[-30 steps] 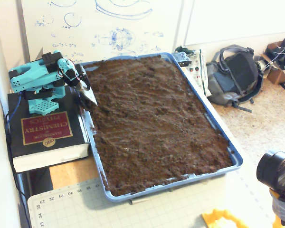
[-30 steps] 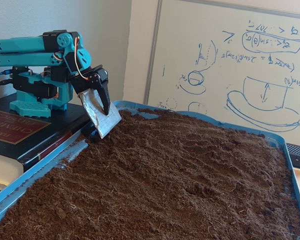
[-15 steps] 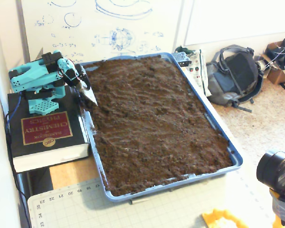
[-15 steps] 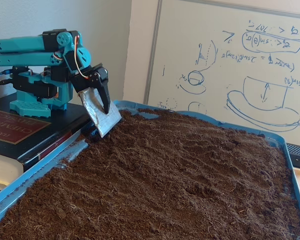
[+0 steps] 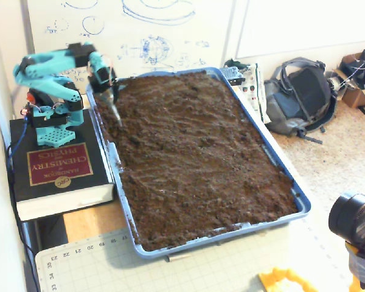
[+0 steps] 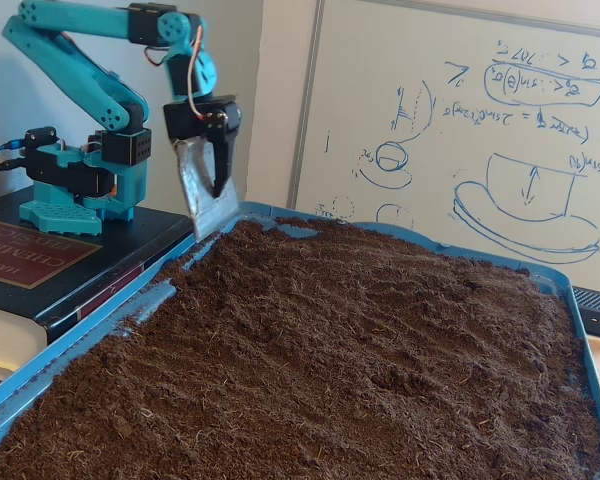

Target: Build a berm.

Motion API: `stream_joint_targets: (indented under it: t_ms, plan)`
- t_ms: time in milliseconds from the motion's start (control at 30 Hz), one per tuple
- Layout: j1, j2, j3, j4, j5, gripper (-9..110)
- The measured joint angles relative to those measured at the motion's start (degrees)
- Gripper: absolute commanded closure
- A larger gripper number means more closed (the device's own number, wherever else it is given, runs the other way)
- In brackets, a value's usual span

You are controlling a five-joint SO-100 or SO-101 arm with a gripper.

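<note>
**One blue tray of soil, no clear ridge, arm raised at the far corner**

High fixed view:
- Shallow blue plastic tray is filled almost rim to rim with loose dark brown crumbly soil. A thin strip of bare blue floor shows along the left wall.
- Surface is lumpy but roughly level. No raised mound reads as the berm from this angle; can't locate one.
- Teal 3D-printed arm is based on a thick black hardcover book just left of the tray.
- Black gripper hangs over the tray's far-left corner, silver flat blade pointing down at the soil. Too small here to tell jaw spacing or whether the blade tip touches soil.
- Grey backpack on the floor to the right; the black camera lens is cut off at the right edge.

Low fixed view:
- Same tray rim; the soil lies at or below it and the right wall's rim shows.
- Gripper: black finger sits close against the blade, narrow gap. Can't tell if the blade is clamped or bolted on.
- Blade lower edge sits at the tray's far-left corner, right at the soil line; contact unclear.
- Whiteboard with blue sketches behind.
</note>
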Motion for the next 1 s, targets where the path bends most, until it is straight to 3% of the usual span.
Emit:
stream_joint_targets:
  t_ms: [200,533,1000]
  plan:
    - [0.62,-15.91,-6.94,-1.49,0.0,101]
    - [-0.09,-35.42,-9.32,-13.89,0.09,101]
    - [-6.86,-42.1,-9.32,-14.94,0.09,101]
